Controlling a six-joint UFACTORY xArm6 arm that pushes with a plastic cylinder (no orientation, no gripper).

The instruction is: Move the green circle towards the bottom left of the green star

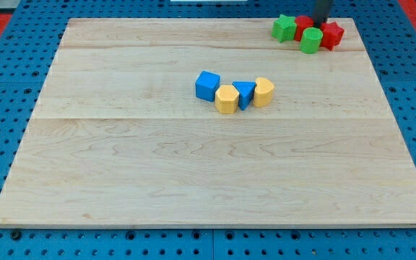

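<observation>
The green circle [310, 40], a short cylinder, stands near the board's top right corner. The green star [284, 27] lies just to its upper left, a small gap between them. A red block [304, 24] sits behind them, between star and circle, and a red star [331, 35] touches the circle's right side. My tip [321, 23] comes down from the view's top edge, just behind the circle and between the two red blocks; its very end is partly hidden by them.
A row of blocks lies at the board's middle: blue cube [207, 84], yellow hexagon [227, 99], blue triangle [244, 94], yellow heart-like block [263, 92]. The wooden board [193, 180] rests on a blue pegboard table.
</observation>
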